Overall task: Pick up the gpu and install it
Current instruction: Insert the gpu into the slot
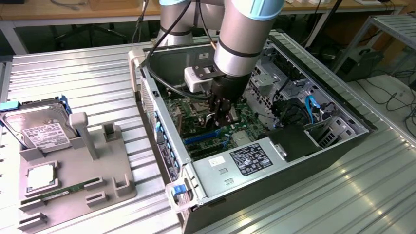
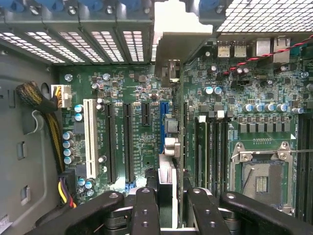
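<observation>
My gripper [image 1: 221, 109] reaches down into the open computer case [image 1: 338, 141] and is shut on the gpu [image 1: 219, 121], a thin dark card held on edge just above the green motherboard [image 1: 195, 109]. In the wrist view the gpu [image 2: 171, 142] runs edge-on from between my black fingers [image 2: 146, 205] toward its silver bracket [image 2: 178, 39] at the case's rear wall. It lies along the blue expansion slot [image 2: 163, 115]. Whether the card's edge touches the slot I cannot tell. My gripper [image 2: 172, 196] holds the card's near end.
Black and white expansion slots [image 2: 89, 137] lie to one side of the card, with memory slots and the empty CPU socket [image 2: 261, 176] to the other. A cable bundle [image 2: 36, 98] hangs near the case wall. Outside, a grey fixture [image 1: 78, 180] holds a hard drive [image 1: 39, 129] and memory stick [image 1: 62, 191].
</observation>
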`<action>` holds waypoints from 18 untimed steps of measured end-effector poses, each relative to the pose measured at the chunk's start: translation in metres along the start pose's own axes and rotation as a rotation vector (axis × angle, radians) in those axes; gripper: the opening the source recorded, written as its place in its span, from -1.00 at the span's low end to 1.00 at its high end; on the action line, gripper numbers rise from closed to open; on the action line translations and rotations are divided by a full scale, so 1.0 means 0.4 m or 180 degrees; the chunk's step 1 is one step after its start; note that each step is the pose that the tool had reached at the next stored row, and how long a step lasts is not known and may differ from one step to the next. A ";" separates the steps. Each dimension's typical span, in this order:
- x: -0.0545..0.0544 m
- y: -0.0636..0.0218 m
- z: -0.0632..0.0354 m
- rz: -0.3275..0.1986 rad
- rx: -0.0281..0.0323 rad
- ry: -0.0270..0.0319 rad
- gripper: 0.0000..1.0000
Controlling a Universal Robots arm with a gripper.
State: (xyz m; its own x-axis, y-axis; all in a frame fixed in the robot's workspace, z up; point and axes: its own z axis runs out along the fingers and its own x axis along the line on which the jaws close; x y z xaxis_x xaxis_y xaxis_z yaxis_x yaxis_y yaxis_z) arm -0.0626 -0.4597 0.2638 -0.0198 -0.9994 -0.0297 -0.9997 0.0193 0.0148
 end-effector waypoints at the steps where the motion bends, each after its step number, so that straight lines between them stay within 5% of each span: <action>1: 0.000 0.000 0.001 0.0000 0.0000 -0.0001 -0.44; 18: 0.009 0.021 0.023 0.0000 0.0000 -0.0003 -0.44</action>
State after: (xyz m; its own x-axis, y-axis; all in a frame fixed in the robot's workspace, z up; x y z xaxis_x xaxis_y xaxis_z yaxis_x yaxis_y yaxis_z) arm -0.0713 -0.4629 0.2546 -0.0198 -0.9993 -0.0307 -0.9997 0.0193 0.0148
